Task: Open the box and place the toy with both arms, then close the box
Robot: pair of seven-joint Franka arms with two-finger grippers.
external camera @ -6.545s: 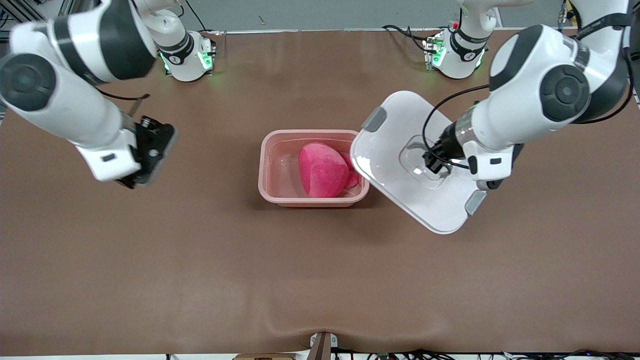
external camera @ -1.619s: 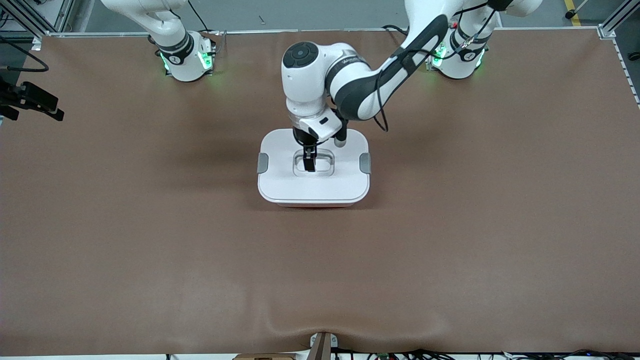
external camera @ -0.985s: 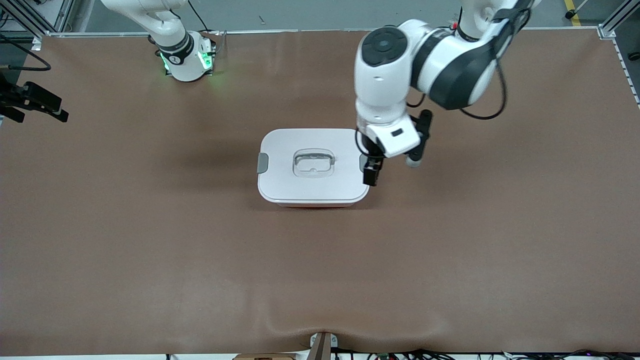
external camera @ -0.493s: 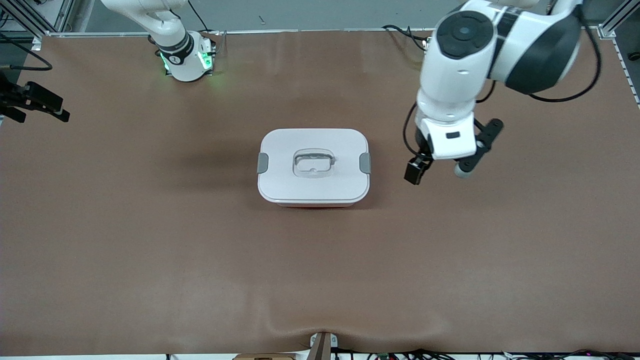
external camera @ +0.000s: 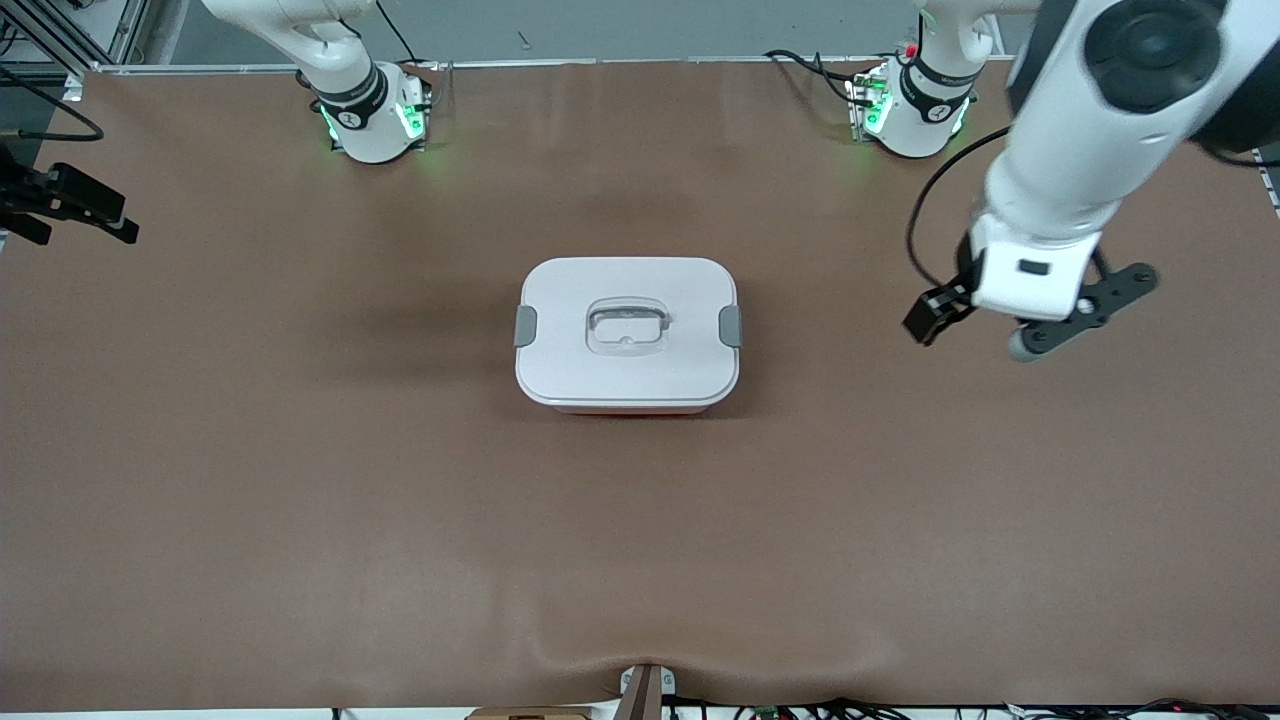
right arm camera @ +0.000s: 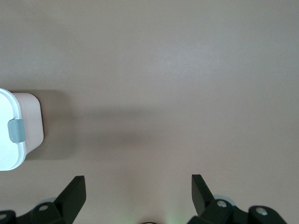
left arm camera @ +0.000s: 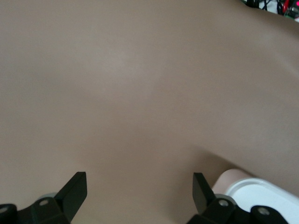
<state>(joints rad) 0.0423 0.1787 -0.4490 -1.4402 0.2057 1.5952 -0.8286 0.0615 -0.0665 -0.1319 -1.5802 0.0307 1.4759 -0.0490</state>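
At the frame's left edge the right gripper hangs, fingers apart. Mid-frame on the bare table sits the box, lid on, long axis across the frame. At right, the left gripper hovers, fingers spread.

My two arms are glossy white shells broken by black-grey round joint caps; the left arm carries a large dark disc at its elbow and a loose black cable looping beside its wrist. A white square wrist block with a small dark slot sits above a black bracket ending in a grey knob. Both white bases wear black collars with a small printed mark and glow green at their sides. My left fingers are matte black, wedge-shaped, with small round silver screws at their roots; my right fingers look the same.
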